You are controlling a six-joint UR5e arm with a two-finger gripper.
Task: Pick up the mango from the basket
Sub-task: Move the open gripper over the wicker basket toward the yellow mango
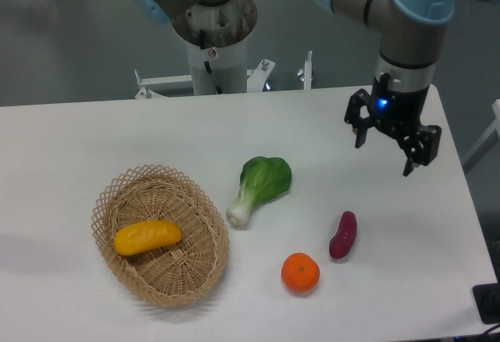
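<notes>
1. The single fixed camera looks down at a white table (117,135) holding five loose items: one basket, one mango, one leafy green, one orange and one sweet potato.
2. One basket (205,268), a shallow oval of woven tan wicker with an open lattice rim, sits at the front left.
3. One mango (147,236), smooth, elongated and yellow-orange, lies inside the basket toward its left side.
4. One bok choy (262,185), with a white stem and dark green leaves, lies just right of the basket.
5. One round orange (301,272) sits near the front edge; one small, dark purple sweet potato (343,234) lies just to its upper right.
6. One black two-finger gripper (383,154) hangs above the table's right rear, well apart from the basket, its jaws spread wide and holding nothing.
7. One grey arm with light blue joint caps carries it.
</notes>
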